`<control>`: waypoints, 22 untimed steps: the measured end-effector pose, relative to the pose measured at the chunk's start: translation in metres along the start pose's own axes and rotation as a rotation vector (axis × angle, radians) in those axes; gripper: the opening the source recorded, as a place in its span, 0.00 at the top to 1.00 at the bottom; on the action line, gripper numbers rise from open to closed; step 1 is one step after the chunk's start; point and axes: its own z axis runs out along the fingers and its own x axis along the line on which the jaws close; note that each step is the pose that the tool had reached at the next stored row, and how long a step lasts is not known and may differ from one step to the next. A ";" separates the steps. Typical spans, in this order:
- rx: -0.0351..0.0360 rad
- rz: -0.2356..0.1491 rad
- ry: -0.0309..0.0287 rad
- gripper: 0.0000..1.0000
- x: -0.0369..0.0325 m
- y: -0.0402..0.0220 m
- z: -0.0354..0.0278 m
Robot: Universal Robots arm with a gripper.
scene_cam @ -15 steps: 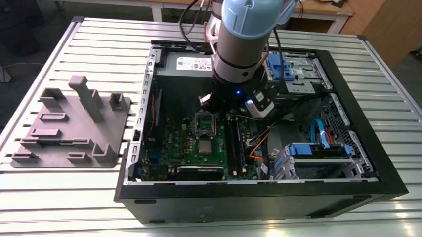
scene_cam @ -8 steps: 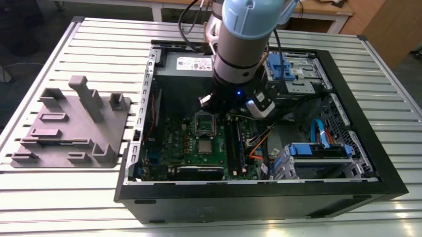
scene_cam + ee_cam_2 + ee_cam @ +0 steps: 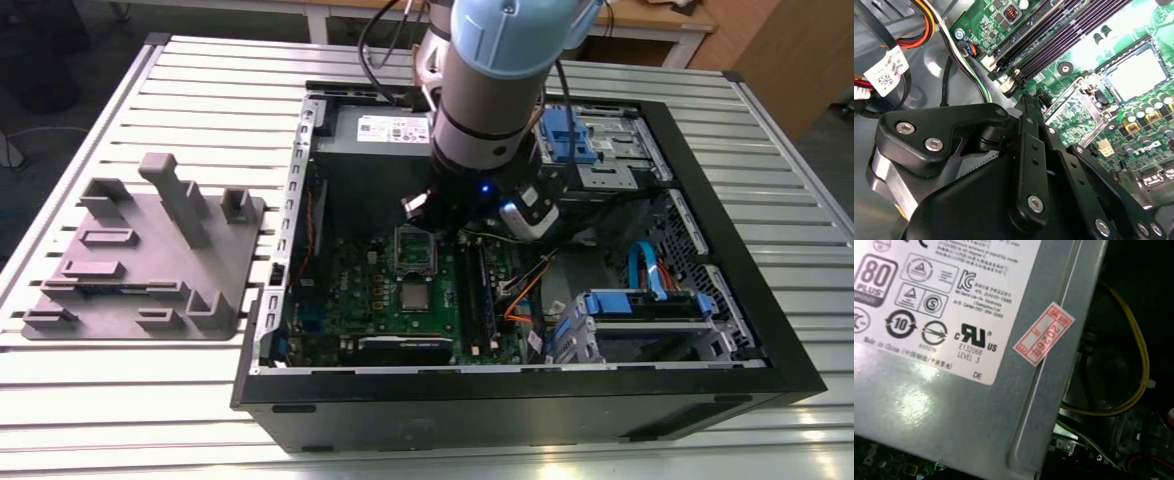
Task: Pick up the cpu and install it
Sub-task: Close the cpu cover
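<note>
In the exterior view the cpu [image 3: 416,296], a small silver-grey square, lies flat on the green motherboard [image 3: 360,290] inside the open computer case. Just behind it is the socket's open metal frame. My arm [image 3: 487,100] reaches down into the case over the board's far edge, past the socket. In the second wrist view my gripper [image 3: 1026,102] is shut with nothing in it. It hangs above the board beside the open metal frame, with the cpu [image 3: 1136,75] farther off.
A grey fixture block [image 3: 147,250] lies on the slatted table at the exterior view's left. Inside the case are the power supply [image 3: 380,128] [image 3: 954,340], blue drive cages [image 3: 641,305], dark memory slots [image 3: 1054,45] and loose cables [image 3: 929,25] [image 3: 1139,365].
</note>
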 end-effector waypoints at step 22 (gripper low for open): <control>-0.0028 -0.100 0.0128 0.90 0.0006 0.0003 -0.0116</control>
